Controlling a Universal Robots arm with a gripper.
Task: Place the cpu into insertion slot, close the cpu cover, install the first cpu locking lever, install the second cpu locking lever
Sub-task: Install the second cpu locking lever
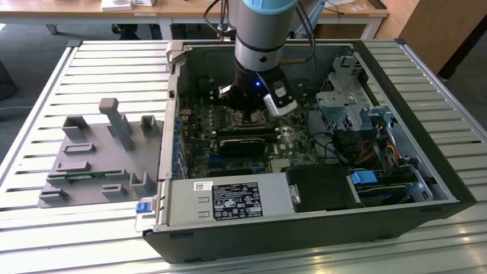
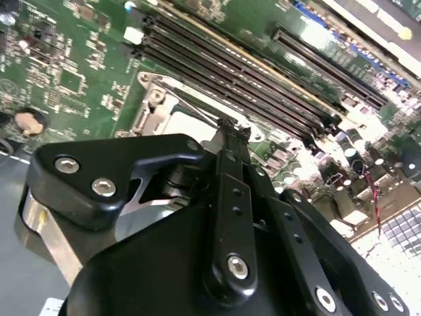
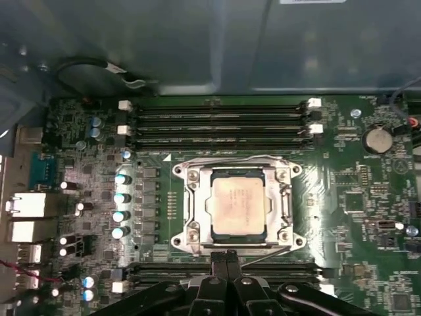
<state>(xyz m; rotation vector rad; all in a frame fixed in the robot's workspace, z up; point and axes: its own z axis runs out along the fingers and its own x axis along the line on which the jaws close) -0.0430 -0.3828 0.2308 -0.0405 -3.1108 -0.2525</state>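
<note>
Your arm reaches down into an open computer case that lies on a slatted metal table, and the gripper sits low over the green motherboard. In the first wrist view, the gripper's two black fingers are pressed together with nothing between them, their tips just at the near edge of the socket. Directly beyond the fingertips lies the cpu, a flat square chip with a pale metal top, seated flat in the insertion slot, whose silvery rim surrounds it. The cpu cover, a thin silvery frame with a square window, lies closed down around the chip. A thin wire locking lever runs slantwise along the socket edge nearest the fingertips, just beside them; whether the tips touch it cannot be told. Another thin wire lever runs along the far side of the socket. Rows of long black memory slots lie beyond the socket, and another row flanks the fingers. In the second wrist view, the closed fingers end at the socket's corner, with the memory slots stretching away past them. In the exterior view, a grey parts fixture rests on the table, well apart from the gripper, towards the exterior view's left.
</note>
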